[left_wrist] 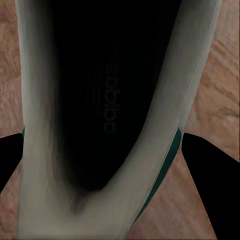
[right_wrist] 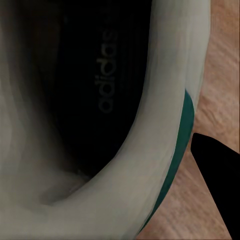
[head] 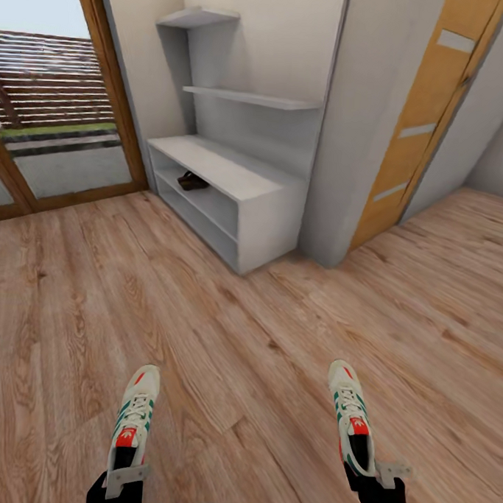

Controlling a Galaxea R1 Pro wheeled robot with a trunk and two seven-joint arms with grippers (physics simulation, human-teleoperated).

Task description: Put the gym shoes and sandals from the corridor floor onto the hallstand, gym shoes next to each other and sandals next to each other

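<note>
Two cream-white gym shoes with teal stripes and red-orange tongues are held well apart above the wood-plank corridor floor [head: 225,331], toes toward the hallstand: the left gym shoe [head: 134,416] and the right gym shoe [head: 351,415]. On the light-grey hallstand [head: 240,184], its upper open shelf holds a dark-brown sandal [head: 192,180], possibly both.

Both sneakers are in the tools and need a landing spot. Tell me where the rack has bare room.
The hallstand's bench top is bare along its length. On the upper open shelf, a sandal sits near the window end; the stretch toward the door side is free. The lower shelf's inside isn't visible.
</note>
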